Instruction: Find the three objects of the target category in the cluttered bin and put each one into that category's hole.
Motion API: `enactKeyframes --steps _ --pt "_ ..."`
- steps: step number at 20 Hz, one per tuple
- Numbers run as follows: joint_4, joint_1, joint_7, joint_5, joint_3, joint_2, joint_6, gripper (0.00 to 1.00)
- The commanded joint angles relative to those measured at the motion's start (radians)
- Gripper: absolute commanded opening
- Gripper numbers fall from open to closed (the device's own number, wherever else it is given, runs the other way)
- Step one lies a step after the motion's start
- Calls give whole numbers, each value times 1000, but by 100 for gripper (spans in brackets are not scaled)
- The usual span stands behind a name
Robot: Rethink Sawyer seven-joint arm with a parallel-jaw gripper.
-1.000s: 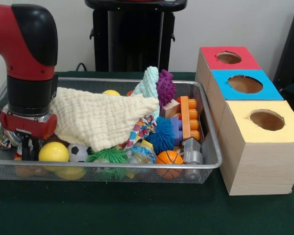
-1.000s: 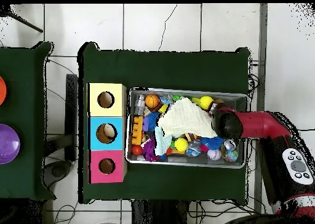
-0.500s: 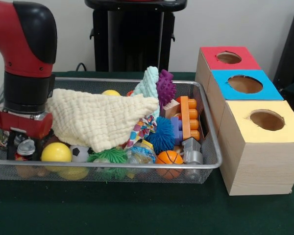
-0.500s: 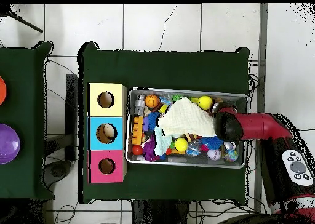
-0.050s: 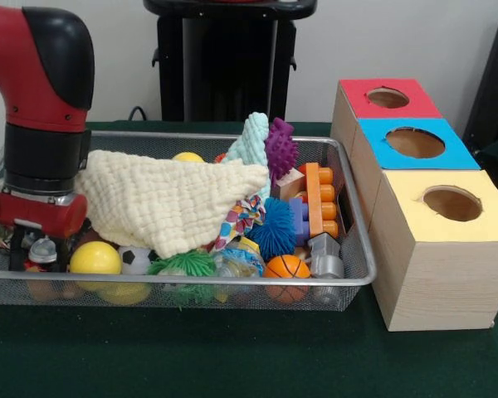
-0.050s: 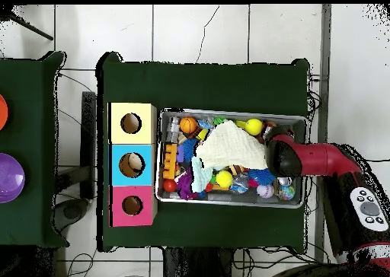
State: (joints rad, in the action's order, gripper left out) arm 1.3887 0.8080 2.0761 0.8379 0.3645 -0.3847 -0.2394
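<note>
The gripper (image 5: 35, 249) sat low in the wire bin (image 5: 349, 278), at the end farthest from the 3 boxes; it was opened. A small silver-topped object (image 5: 43, 249) showed right at it, contact unclear. The target category was not evident. A yellow ball (image 5: 95, 258) lay just beside the gripper, on its box-ward side, a soccer ball (image 5: 134, 259) next, a basketball (image 5: 286, 267) well apart toward the boxes. A cream cloth (image 5: 170, 199) draped the pile's middle. Counted: 1 red-topped box (image 5: 388, 98), 1 blue-topped box (image 5: 413, 143), 1 yellow-topped box (image 5: 451, 204), each with 1 hole; 1 arm.
</note>
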Motion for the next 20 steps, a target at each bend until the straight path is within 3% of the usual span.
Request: enactKeyframes --steps 1,7,11,19,20 --pt "82 129 -109 -43 203 149 4 100" --pt "96 180 -201 -100 269 196 -139 100" --pt "116 208 -201 -152 294 224 -198 100" --pt "100 173 -206 -153 259 199 -250 100" --pt "98 170 -204 -152 256 198 -254 0"
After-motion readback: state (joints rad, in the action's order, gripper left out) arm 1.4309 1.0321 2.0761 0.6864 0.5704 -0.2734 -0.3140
